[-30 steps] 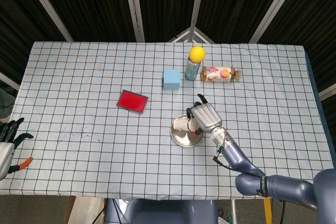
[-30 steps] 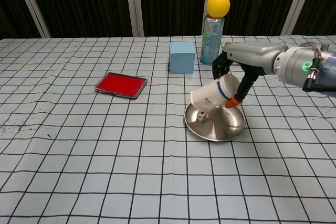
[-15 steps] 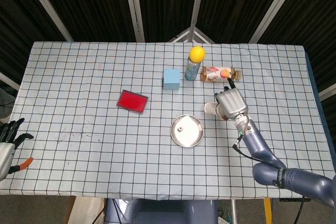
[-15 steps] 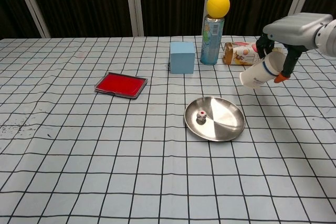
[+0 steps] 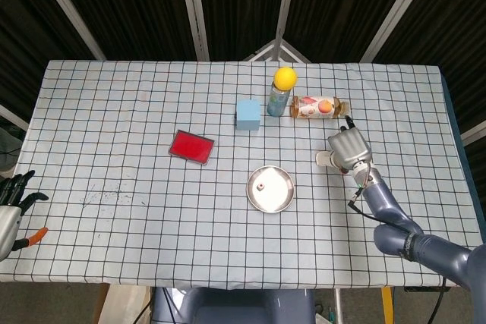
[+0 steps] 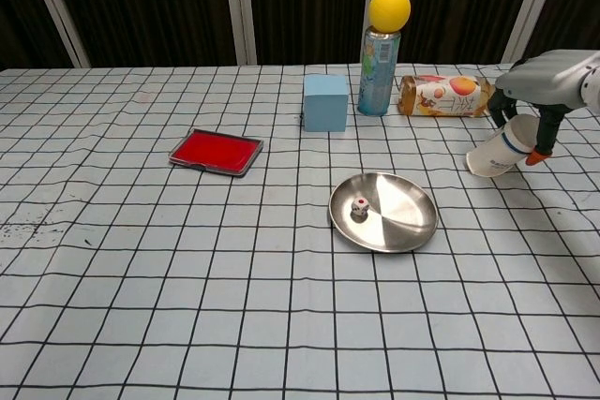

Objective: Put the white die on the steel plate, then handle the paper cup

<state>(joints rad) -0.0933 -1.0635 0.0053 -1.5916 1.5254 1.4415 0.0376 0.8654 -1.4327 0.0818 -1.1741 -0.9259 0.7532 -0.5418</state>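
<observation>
Left hand (image 5: 11, 204): at the table's near-left corner, head view only; fingers apart, holding nothing.
Die: small white die (image 6: 359, 206) sits inside the round steel plate (image 6: 405, 222).
Right hand (image 6: 536, 100): you grip the tilted white paper cup (image 6: 497, 151), mouth angled down-left.
Risk: release it tilted and it may tip and roll; the lying orange-label bottle (image 6: 443, 96) is near.
Views: chest shows the tilt; head shows floor-plan spacing.

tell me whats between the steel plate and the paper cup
Only bare checked tablecloth separates the steel plate from the paper cup; both views show it.
</observation>
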